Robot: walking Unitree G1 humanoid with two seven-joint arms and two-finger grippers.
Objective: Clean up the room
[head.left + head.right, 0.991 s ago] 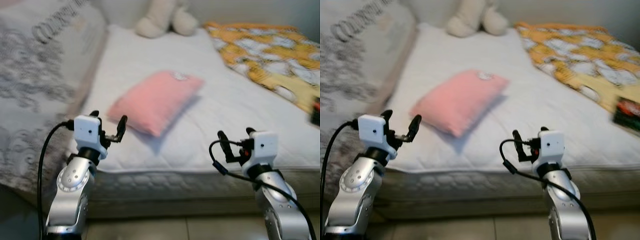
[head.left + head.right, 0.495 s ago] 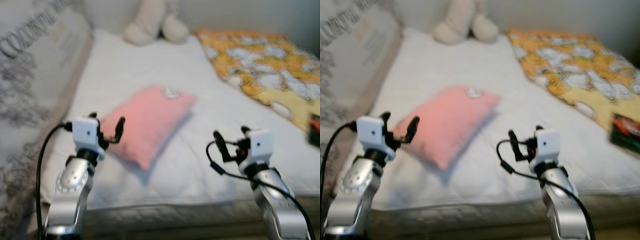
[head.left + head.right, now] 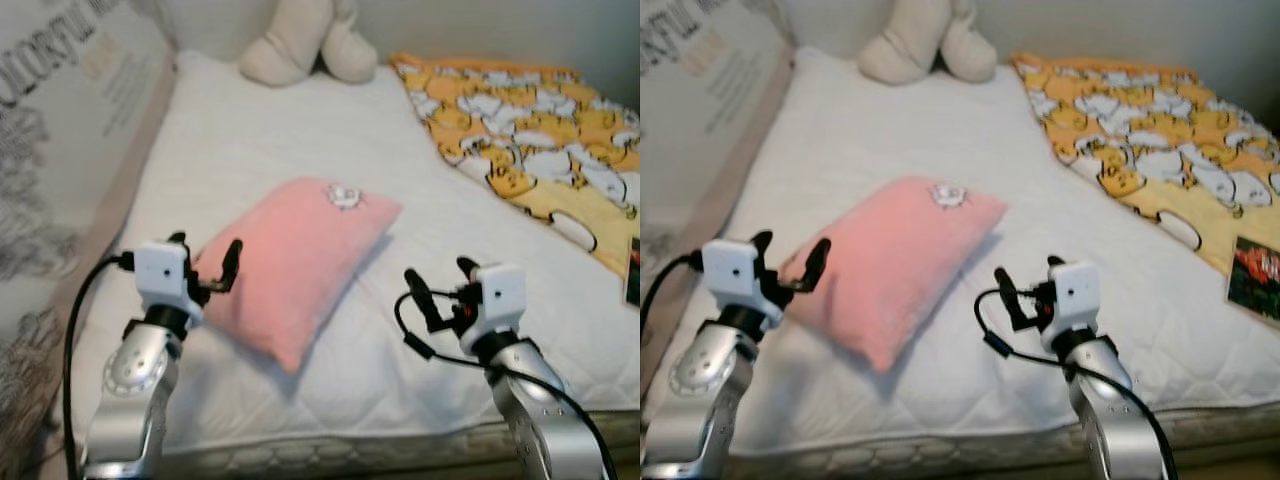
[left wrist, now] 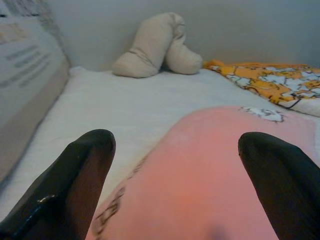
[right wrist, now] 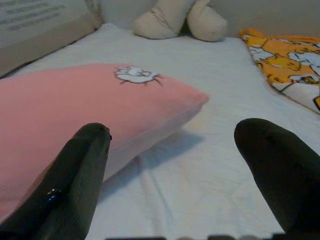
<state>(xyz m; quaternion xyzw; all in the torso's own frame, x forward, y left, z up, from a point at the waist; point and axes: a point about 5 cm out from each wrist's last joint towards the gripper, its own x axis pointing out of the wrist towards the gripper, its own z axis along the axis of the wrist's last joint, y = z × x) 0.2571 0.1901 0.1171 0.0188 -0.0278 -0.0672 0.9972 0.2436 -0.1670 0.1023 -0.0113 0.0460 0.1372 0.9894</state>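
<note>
A pink pillow [image 3: 302, 258] with a small white patch lies slantwise in the middle of the white mattress [image 3: 290, 130]. My left gripper [image 3: 205, 258] is open and hovers over the pillow's near left corner; the pillow [image 4: 210, 170] lies between and beyond its fingers in the left wrist view. To the pillow's right my right gripper [image 3: 440, 284] is open above bare mattress, the pillow [image 5: 75, 110] off to its side. A beige plush toy [image 3: 305, 40] sits at the head of the bed. An orange and white blanket [image 3: 530, 120] covers the far right side.
A printed grey cushion or panel [image 3: 60, 130] runs along the bed's left side. A dark red and green book [image 3: 1255, 280] lies at the right edge of the mattress. The mattress front edge [image 3: 330, 455] is just below my arms.
The camera has come closer to the bed and looks down on it more. Both grippers now reach over the mattress, the left one over the pillow's corner. Fingers stay open.
</note>
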